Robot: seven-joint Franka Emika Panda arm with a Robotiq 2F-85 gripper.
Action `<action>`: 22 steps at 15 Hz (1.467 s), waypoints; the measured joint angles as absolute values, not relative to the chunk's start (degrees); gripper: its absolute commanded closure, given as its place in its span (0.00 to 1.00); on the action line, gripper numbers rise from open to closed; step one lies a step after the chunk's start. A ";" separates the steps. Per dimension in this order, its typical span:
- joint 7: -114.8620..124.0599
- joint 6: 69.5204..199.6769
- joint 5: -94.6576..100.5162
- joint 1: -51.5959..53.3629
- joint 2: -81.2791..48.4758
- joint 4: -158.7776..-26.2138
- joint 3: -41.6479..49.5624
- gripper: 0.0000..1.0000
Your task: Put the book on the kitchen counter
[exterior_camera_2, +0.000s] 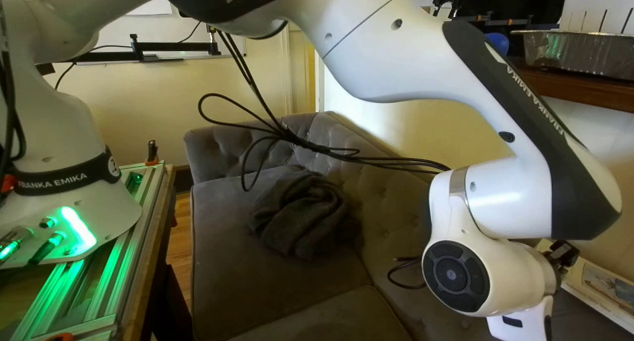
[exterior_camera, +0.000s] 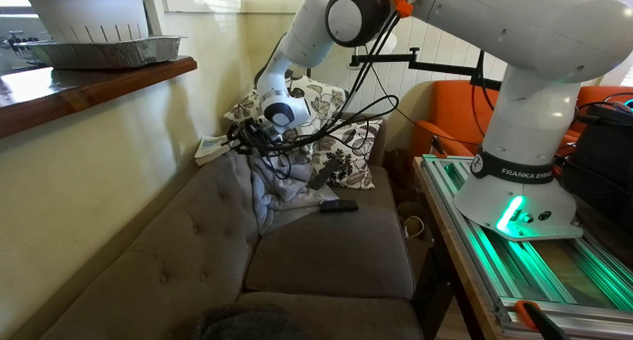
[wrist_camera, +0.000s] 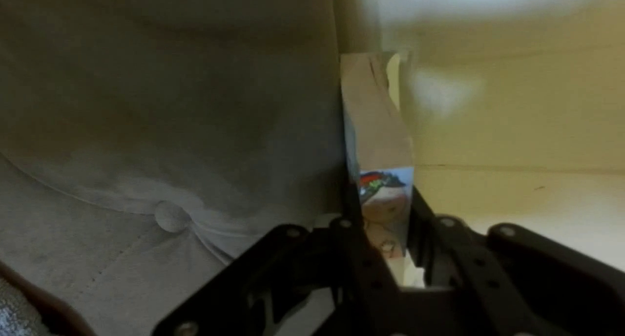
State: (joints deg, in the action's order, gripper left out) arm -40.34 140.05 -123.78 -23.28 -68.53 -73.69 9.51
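Observation:
The book [exterior_camera: 210, 149] is thick, with a pale cover, and sits between the top of the sofa back and the wall. It also shows at the lower right in an exterior view [exterior_camera_2: 602, 286] and with its tan, pictured spine up in the wrist view [wrist_camera: 383, 131]. My gripper [wrist_camera: 383, 204] has one finger against each side of the spine and looks closed on it. In an exterior view the gripper [exterior_camera: 236, 136] is partly hidden by cables. The wooden kitchen counter [exterior_camera: 123, 87] is a raised ledge at upper left, also visible in an exterior view [exterior_camera_2: 584, 89].
A foil tray [exterior_camera: 106, 53] with a white tub [exterior_camera: 94, 16] stands on the counter near its edge. Patterned pillows [exterior_camera: 346, 152], a grey blanket [exterior_camera: 287, 182] and a remote [exterior_camera: 339, 206] lie on the sofa [exterior_camera: 326, 256]. Loose cables [exterior_camera_2: 307, 145] hang from the arm.

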 measured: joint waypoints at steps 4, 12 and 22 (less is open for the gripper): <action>-41.36 138.81 -125.53 -23.86 -65.74 -75.49 9.37 0.90; -28.12 122.86 -110.05 -24.00 -50.98 -96.11 12.57 0.90; -21.54 87.40 -78.88 -24.83 -29.75 -120.31 21.69 0.90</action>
State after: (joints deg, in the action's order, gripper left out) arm -21.54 87.40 -78.88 -24.83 -29.75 -120.31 21.69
